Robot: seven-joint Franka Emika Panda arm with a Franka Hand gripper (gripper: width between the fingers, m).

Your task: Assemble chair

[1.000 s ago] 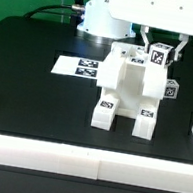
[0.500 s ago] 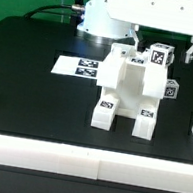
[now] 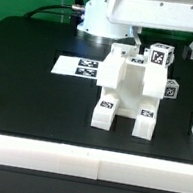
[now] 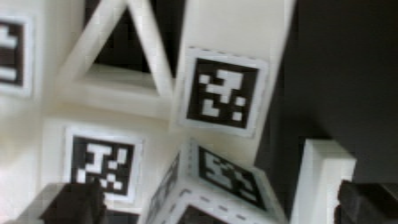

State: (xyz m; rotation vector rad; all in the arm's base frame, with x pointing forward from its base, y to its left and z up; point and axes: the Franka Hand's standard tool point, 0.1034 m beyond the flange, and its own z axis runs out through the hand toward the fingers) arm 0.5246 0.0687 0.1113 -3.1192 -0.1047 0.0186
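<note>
Black desk (image 3: pixel 26 83) fills the exterior view, and the chunky white plastic chair (image 3: pixel 124 89) (square tag stickers on its blocks) stands upright at frame centre, just to the exterior view's right of the flat white marker board (image 3: pixel 81 68). Over its upper right corner hangs the tool (image 3: pixel 168 44), jaws spread wide and gripping nothing.

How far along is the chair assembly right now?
Done: the chunky white plastic chair with tag stickers stands upright on the black table mostly joined, with one tagged cube still apart beside it. In hand: nothing; the end effector hangs open, a finger either side of the chair's top tagged piece. Left: probably more turning of the top tagged cube, then fitting the other cube, though I cannot tell whether every joint so far is seated.
</note>
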